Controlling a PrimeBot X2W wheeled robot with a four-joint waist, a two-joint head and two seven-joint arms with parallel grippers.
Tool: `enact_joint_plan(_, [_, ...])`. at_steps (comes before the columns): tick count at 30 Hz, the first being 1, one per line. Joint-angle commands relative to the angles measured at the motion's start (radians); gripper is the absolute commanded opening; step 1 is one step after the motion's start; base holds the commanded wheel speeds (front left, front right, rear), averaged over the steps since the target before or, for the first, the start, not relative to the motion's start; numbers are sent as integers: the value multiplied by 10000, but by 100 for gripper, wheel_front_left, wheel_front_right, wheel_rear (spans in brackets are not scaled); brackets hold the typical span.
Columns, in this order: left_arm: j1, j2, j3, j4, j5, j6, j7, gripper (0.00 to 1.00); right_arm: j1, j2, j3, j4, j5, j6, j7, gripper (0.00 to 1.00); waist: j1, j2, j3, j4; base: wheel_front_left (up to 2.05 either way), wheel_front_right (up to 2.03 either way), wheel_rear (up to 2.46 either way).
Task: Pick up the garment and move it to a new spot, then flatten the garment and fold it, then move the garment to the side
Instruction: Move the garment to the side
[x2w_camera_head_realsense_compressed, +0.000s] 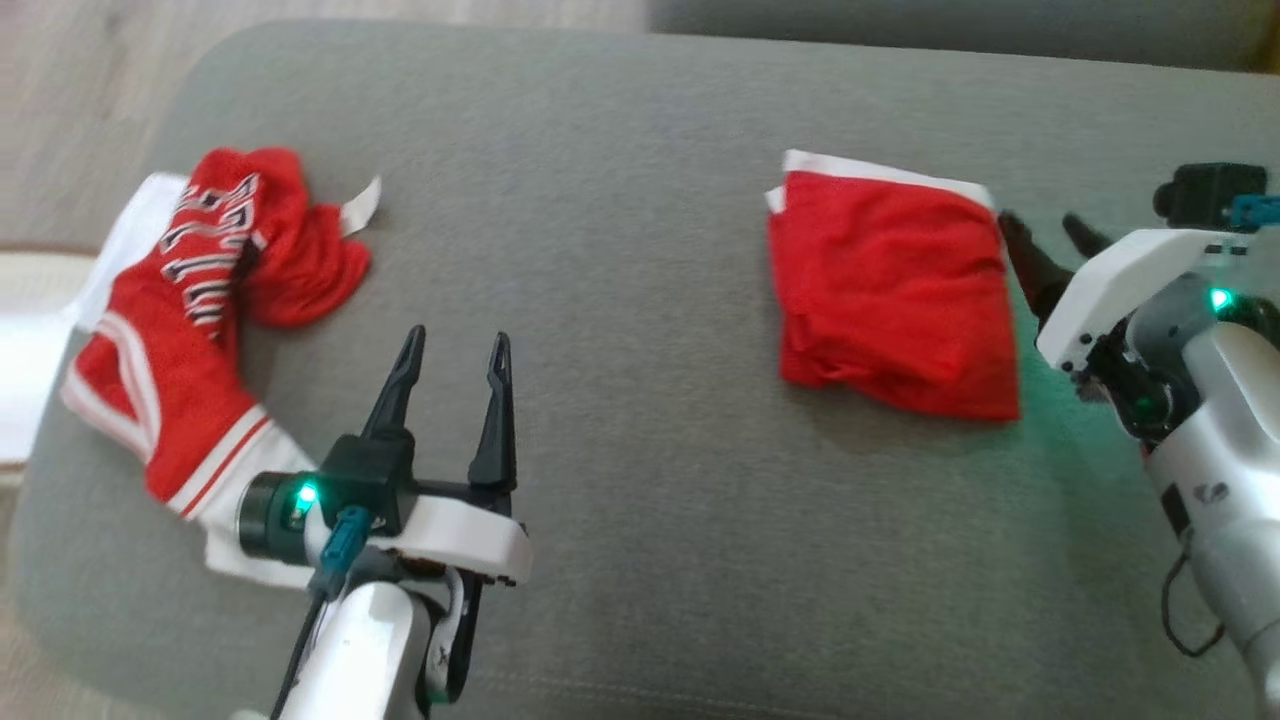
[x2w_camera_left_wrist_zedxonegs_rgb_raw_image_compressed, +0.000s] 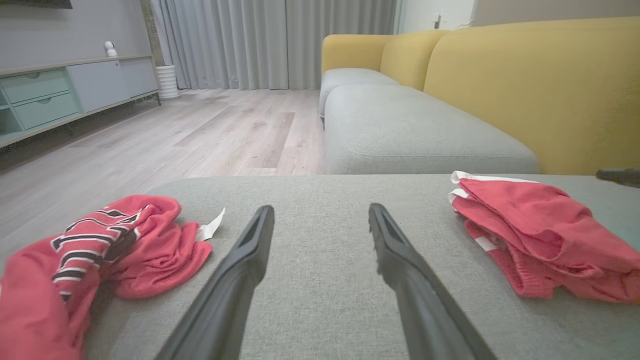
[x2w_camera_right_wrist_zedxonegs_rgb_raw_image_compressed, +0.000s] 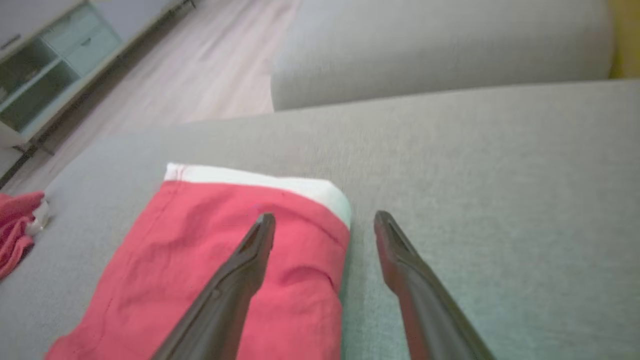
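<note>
In the head view, the folded red garment (x2w_camera_head_realsense_compressed: 890, 290) is lying flat on the grey cushion (x2w_camera_head_realsense_compressed: 620, 200), with a white band running along its far edge. The right tool (x2w_camera_head_realsense_compressed: 1037, 222) is sitting just beside the garment's far right corner. Its two dark fingers are spread apart and grasping nothing. The left tool (x2w_camera_head_realsense_compressed: 458, 336) is hanging over bare cushion, well to the left of the garment, and its fingers are likewise parted and empty. A crumpled red jersey (x2w_camera_head_realsense_compressed: 190, 340) is lying further left of the garment, near the cushion's edge.

In the left wrist view, the left tool (x2w_camera_left_wrist_zedxonegs_rgb_raw_image_compressed: 321, 210) is showing its fingers wide apart over the cushion (x2w_camera_left_wrist_zedxonegs_rgb_raw_image_compressed: 320, 190). The folded red garment (x2w_camera_left_wrist_zedxonegs_rgb_raw_image_compressed: 540, 235) is resting to the right, and the crumpled red jersey (x2w_camera_left_wrist_zedxonegs_rgb_raw_image_compressed: 100, 250) is lying on the opposite side. A yellow sofa (x2w_camera_left_wrist_zedxonegs_rgb_raw_image_compressed: 525, 85) is standing behind the garment, and a wooden floor (x2w_camera_left_wrist_zedxonegs_rgb_raw_image_compressed: 200, 130) is stretching away beyond it.

In the right wrist view, the right tool (x2w_camera_right_wrist_zedxonegs_rgb_raw_image_compressed: 325, 216) is straddling the side edge of the folded red garment (x2w_camera_right_wrist_zedxonegs_rgb_raw_image_compressed: 165, 250). One finger is showing over the red cloth and the other over bare cushion (x2w_camera_right_wrist_zedxonegs_rgb_raw_image_compressed: 500, 200), with nothing between them. I cannot tell whether either finger is touching the fabric. The crumpled red jersey (x2w_camera_right_wrist_zedxonegs_rgb_raw_image_compressed: 15, 225) is peeking in well beyond the garment's other side.
</note>
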Motion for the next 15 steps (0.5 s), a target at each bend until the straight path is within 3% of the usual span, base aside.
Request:
enact_joint_plan(1, [-579,22,246,-344,-66,105,-122,100,-362,-168,297,28,257,75,331,100,0,0,236,406,0,0,0])
enact_joint_plan(9, [-626,21,126,-378,-150,261,-122,100,-674,-49,885,1701,1728,75,3268,100,0,0,388,829,0,0,0])
enact_joint_plan(13, [-574,21,110,-421,-156,320,-122,100,-654,-16,1104,1493,2136,75,3346,100,0,0,402,811,0,0,0])
enact_joint_plan(15, [-582,21,97,-418,-142,324,-122,100,-617,-56,1234,1280,2229,75,2948,30,0,0,377,742,0,0,0])
